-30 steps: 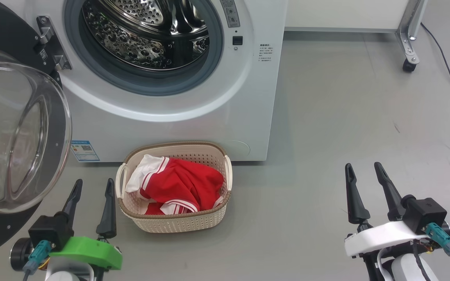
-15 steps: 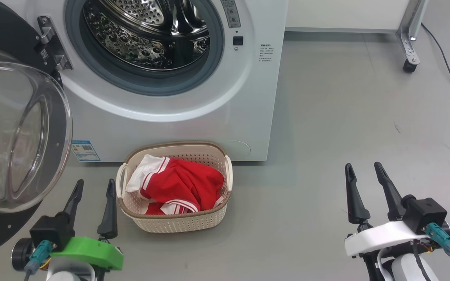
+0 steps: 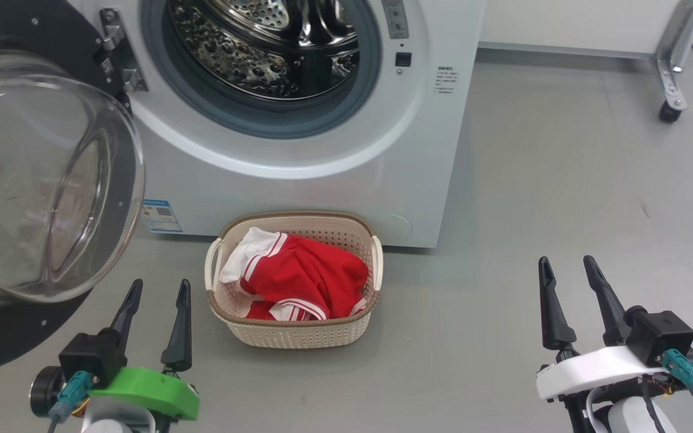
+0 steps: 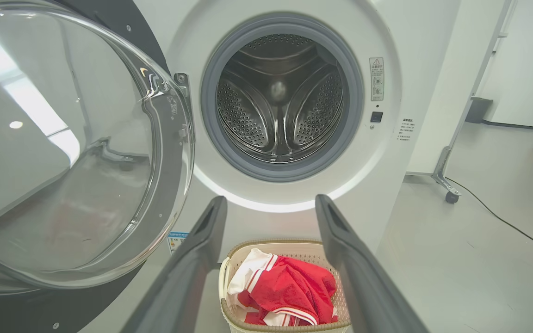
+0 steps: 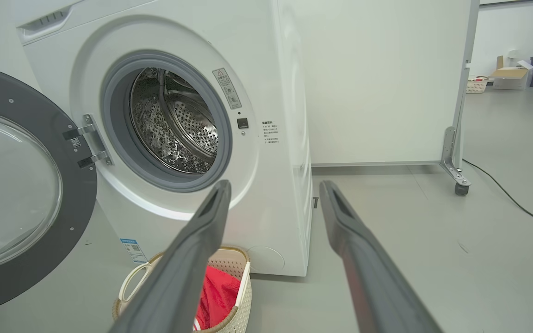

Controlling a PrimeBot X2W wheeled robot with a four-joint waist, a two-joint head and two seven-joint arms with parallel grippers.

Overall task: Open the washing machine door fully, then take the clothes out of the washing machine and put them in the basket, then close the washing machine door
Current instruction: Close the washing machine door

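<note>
The washing machine door [image 3: 40, 180] stands swung wide on its hinge [image 3: 119, 57] at the left of the washing machine [image 3: 322, 180]. Its glass bowl bulges outward, which leaves the round opening free for reaching in. The basket [image 3: 298, 337] sits on the floor [image 3: 503, 210] close against the foot of the machine's front, directly under the opening, probably so that whatever comes out has only a short drop. The clothes [image 3: 307, 276] lie heaped inside it, red with white striped trim, and the drum [image 3: 274, 48] looks bare in the left wrist view, so emptying seems finished and shutting the door is likely what remains. The left gripper [image 3: 161, 282] hovers low between the door's lower edge and the basket with its fingers spread and holding nothing. It still has to shift left around the door to get behind the black rim and push. The right gripper [image 3: 566, 260] hangs well apart over bare floor to the right, likewise spread and empty, out of the door's swing.
</note>
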